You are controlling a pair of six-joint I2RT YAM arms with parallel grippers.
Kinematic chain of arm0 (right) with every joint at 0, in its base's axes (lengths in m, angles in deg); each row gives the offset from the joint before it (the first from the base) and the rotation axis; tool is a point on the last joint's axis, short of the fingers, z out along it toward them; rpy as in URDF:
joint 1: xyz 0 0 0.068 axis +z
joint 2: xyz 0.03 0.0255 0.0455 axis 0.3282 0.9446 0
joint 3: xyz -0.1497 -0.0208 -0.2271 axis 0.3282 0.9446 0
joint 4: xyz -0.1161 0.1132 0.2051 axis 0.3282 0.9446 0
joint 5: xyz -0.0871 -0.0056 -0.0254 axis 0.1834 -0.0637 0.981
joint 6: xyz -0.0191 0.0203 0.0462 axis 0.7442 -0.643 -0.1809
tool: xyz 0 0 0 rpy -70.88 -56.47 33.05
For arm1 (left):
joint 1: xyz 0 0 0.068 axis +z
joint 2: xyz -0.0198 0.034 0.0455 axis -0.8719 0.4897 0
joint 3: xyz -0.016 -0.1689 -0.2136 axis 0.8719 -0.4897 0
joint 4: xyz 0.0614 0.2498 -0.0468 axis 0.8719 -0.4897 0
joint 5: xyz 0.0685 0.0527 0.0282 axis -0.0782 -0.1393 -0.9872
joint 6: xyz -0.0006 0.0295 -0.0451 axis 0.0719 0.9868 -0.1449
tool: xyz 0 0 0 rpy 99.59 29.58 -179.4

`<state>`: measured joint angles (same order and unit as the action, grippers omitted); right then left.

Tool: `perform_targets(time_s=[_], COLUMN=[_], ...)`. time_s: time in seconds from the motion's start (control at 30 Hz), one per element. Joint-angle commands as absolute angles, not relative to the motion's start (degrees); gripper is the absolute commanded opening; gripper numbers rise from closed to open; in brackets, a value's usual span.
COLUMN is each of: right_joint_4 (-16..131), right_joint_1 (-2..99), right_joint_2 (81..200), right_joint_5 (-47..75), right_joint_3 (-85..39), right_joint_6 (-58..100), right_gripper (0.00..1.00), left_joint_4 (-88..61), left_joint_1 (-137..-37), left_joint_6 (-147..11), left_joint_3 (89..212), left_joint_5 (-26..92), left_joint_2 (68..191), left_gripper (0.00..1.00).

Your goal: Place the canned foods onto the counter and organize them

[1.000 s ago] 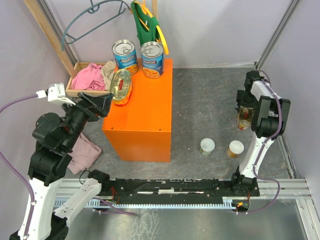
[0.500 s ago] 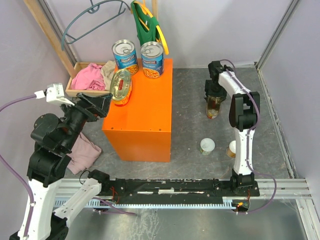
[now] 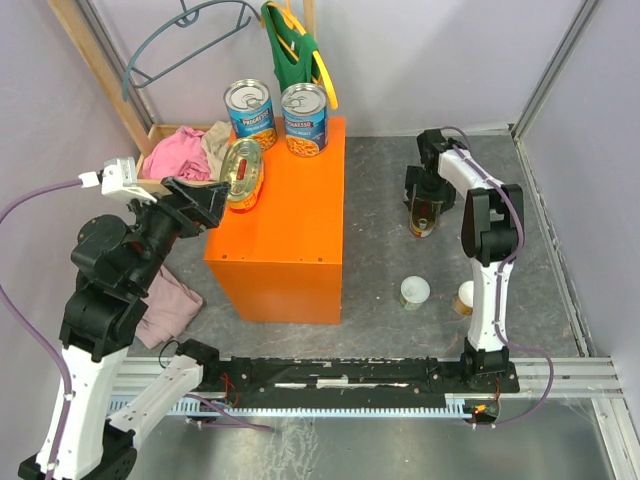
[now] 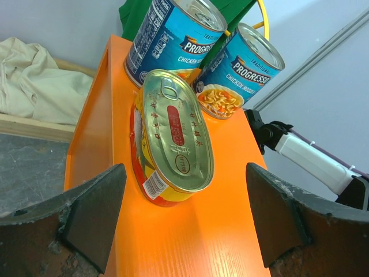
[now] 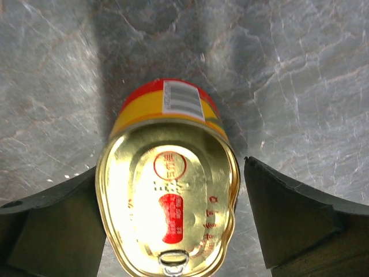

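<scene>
- Starting at the left, a wooden tray (image 3: 180, 127) of pink and beige clothes sits against the back wall. Another cloth (image 3: 168, 305) lies on the grey bench (image 3: 375, 200) beside the left arm.
- The left fingers (image 4: 86, 213) are spread wide, one on each side of the first oval tin (image 4: 173, 138), and neither touches it.
- This yellow-red tin lies flat near the left rim of the orange counter (image 4: 230, 173). Its gold pull-tab face is turned up.
- Just behind it, at the counter's far end, the left blue can (image 3: 250, 112) and the right blue can (image 3: 304, 118) stand upright side by side.
- Right of the counter, over bare bench, the right fingers (image 5: 288, 219) are open on either side of the second oval tin (image 5: 167, 202). Its gold face points up at the wrist camera, and I cannot tell whether it rests on the bench.
- Nearer the arm bases, the first white-lidded can (image 3: 415, 292) and the second white-lidded can (image 3: 470, 296) stand on the bench a little apart. The second is partly hidden by the right arm.
</scene>
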<state>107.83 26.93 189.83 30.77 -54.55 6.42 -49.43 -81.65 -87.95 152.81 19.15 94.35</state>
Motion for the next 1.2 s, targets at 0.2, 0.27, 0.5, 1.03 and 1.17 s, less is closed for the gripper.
perform_targets(time_s=[0.2, 0.27, 0.5, 1.03, 1.17], right_joint_4=[103.75, 102.87, 101.42, 98.96, 99.27], right_joint_1=[28.76, 28.95, 30.00, 30.54, 30.91], right_joint_2=[179.74, 178.98, 178.71, 177.10, 175.90], right_joint_5=[34.17, 34.60, 36.17, 35.20, 34.28], right_joint_3=[-45.32, -43.57, -41.67, -39.55, -39.82], right_joint_6=[7.58, 7.25, 8.30, 8.05, 7.51], right_gripper=[0.96, 0.95, 0.93, 0.29, 0.16], left_joint_4=[-47.98, -48.15, -49.09, -49.60, -49.59], left_joint_1=[-81.43, -81.48, -81.42, -81.47, -81.42], left_joint_6=[-85.21, -85.11, -84.67, -83.72, -83.43], left_joint_3=[154.78, 154.68, 154.45, 155.89, 156.20], left_joint_5=[20.04, 20.03, 19.48, 18.46, 18.26], left_joint_2=[94.33, 94.07, 93.40, 94.54, 94.83], left_gripper=[0.91, 0.91, 0.91, 0.91, 0.91])
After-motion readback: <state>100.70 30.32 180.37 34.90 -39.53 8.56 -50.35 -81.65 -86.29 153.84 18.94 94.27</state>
